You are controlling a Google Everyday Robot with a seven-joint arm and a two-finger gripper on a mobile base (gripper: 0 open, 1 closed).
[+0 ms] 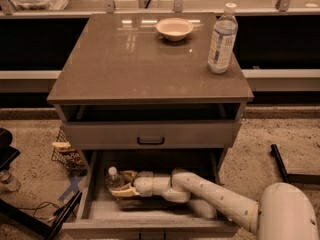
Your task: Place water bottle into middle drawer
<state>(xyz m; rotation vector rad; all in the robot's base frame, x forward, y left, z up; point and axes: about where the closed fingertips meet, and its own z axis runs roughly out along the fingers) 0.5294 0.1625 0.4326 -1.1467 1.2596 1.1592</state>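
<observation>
Gripper: the pale two-finger gripper (120, 183) is low inside the open drawer at the end of the white arm, its yellowish fingers (125, 190) clamped on the bottle, one on each side.
Water bottle: the small clear ribbed plastic water bottle (112, 179) with a white cap stands upright near the left end of the drawer, held by its body below the cap; whether its base touches the floor I cannot tell.
Handling: probably light and thin-walled, so it would give under a hard squeeze; the smooth plastic may slip, and the ribbed mid-body looks like the surest place to hold.
Middle drawer: the wide grey middle drawer (130, 212) with low walls is pulled out at the cabinet's lowest tier; it holds only the bottle, the gripper and the forearm.
Upper drawer front: the grey drawer front with a black handle (150, 134) sits shut above.
Cabinet top: the brown cabinet top (125, 69) carries a shallow pale bowl (174, 28), seemingly empty, and a taller labelled bottle (222, 38).
</observation>
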